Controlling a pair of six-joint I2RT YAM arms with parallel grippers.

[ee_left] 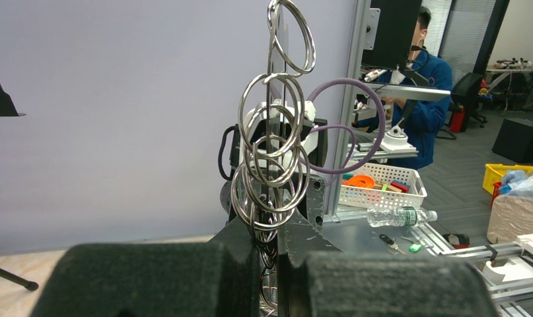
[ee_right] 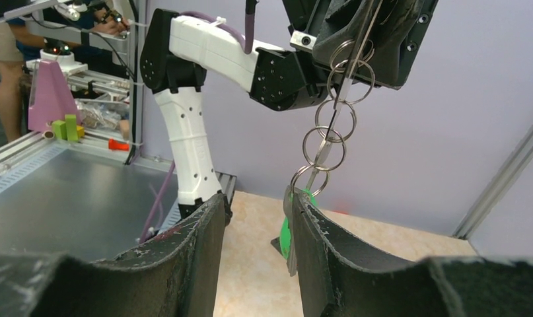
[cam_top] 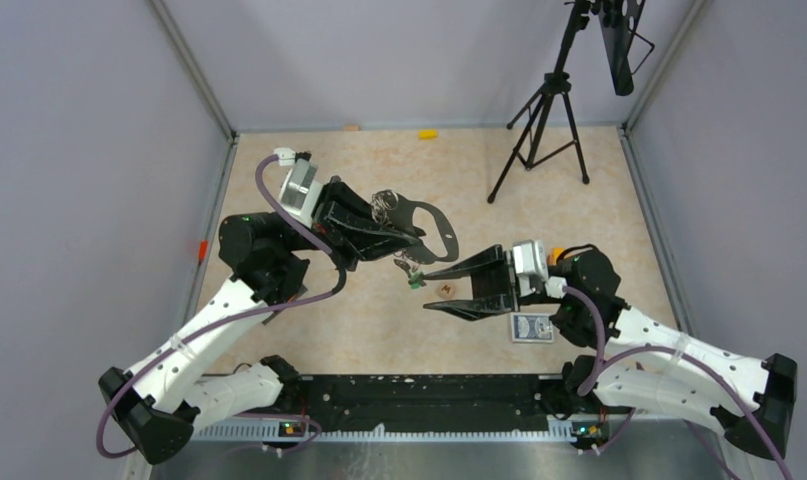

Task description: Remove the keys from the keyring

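My left gripper point(cam_top: 397, 238) is shut on the grey D-shaped keyring point(cam_top: 436, 226) and holds it above the table. In the left wrist view a chain of steel split rings point(ee_left: 271, 162) stands between the closed fingers point(ee_left: 184, 277). The keys point(cam_top: 415, 276) hang from that chain, one with a green head point(ee_right: 287, 235) and a silvery one point(ee_right: 292, 254) beside it. My right gripper point(cam_top: 428, 290) is open. In the right wrist view point(ee_right: 253, 201) the keys hang between its jaws, against the inner face of the right-hand finger point(ee_right: 316, 238).
A small round tan disc point(cam_top: 445, 290) lies on the table under the right gripper. A blue card box point(cam_top: 532, 327) lies by the right arm. A black tripod point(cam_top: 545, 110) stands at the back right. A yellow piece point(cam_top: 427, 133) lies at the back wall.
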